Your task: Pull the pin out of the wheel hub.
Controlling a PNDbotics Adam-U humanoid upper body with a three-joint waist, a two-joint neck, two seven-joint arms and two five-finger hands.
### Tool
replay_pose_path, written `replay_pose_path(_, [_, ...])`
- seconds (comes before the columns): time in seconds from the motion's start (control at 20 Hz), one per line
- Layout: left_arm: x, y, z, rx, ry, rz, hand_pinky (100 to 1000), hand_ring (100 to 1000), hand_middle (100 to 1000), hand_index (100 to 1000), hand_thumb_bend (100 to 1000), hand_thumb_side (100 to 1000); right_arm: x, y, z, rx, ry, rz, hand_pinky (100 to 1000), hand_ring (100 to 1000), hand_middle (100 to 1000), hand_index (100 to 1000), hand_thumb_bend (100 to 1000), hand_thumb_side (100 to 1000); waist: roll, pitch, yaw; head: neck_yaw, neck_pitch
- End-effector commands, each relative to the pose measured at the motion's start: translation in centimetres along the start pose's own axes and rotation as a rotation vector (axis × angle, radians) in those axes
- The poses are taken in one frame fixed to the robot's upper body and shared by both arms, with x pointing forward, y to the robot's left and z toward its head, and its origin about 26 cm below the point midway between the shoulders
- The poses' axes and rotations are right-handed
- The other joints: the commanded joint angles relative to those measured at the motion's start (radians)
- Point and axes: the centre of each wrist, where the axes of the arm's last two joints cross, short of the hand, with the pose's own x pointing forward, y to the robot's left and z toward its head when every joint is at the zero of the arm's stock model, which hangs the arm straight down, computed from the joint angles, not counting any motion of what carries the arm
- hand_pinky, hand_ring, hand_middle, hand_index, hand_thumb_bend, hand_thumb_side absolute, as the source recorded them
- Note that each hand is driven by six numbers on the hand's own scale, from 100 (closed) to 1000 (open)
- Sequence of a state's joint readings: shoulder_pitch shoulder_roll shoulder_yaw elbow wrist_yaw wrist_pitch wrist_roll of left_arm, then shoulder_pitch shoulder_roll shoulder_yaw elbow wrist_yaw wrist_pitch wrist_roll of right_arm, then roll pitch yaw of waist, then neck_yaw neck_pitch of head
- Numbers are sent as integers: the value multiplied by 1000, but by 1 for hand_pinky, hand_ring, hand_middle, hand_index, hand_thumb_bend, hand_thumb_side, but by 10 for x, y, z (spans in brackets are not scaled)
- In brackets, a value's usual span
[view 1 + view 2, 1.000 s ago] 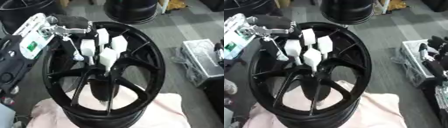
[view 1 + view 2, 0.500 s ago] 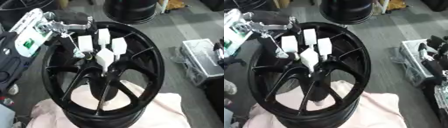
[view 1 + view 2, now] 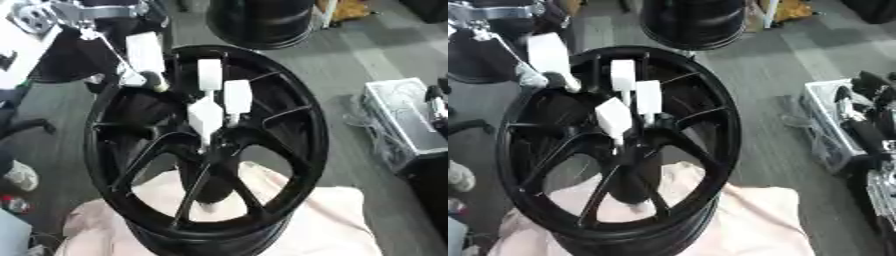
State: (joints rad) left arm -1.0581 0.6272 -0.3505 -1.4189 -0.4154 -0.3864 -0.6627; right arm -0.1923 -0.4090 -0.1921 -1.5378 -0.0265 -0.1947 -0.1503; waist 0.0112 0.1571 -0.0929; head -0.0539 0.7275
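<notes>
Grey floor | left hand (image 3: 210, 107) holding white pin, out of wheel hub (image 3: 210, 145)

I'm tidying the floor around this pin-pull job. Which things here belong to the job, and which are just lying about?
Belong to the job:
- black wheel
- its hub
- left hand, holding the white pin
- pink cloth under the wheel

Lying about:
- second black wheel, behind
- grey case, on the right

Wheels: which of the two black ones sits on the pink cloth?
The near spoked wheel, under the left hand; the far wheel stands on bare floor.
</notes>
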Motion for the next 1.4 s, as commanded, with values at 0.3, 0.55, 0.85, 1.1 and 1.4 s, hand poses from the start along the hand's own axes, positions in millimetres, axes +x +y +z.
replay_pose_path(0.3, [-32,16,89,91,274,-19,470,281,352,614,320,116,4,-12,-4,-24,-17,24,715,863,771,862,207,401,-3,-15,17,-15,-18])
replay_pose_path(0.55, [-56,-44,129,-64,478,82,486,306,373,635,358,117,3,-11,-3,-35,-13,15,715,863,770,862,203,402,-9,-6,25,-22,-25])
replay_pose_path(0.85, [-78,-127,167,-250,688,219,568,414,482,712,447,176,2,-11,-3,-46,-10,6,715,862,770,862,199,403,-19,5,28,-27,-27])
replay_pose_path(1.1, [-80,-167,186,-301,763,273,755,694,750,851,725,424,1,-9,-2,-46,-8,-3,715,863,770,862,195,405,-26,11,30,-25,-23])
replay_pose_path(1.4, [-72,-180,206,-209,842,342,815,763,823,870,759,556,0,-11,-2,-57,-6,-3,715,862,770,863,191,405,-33,13,38,-31,-22])
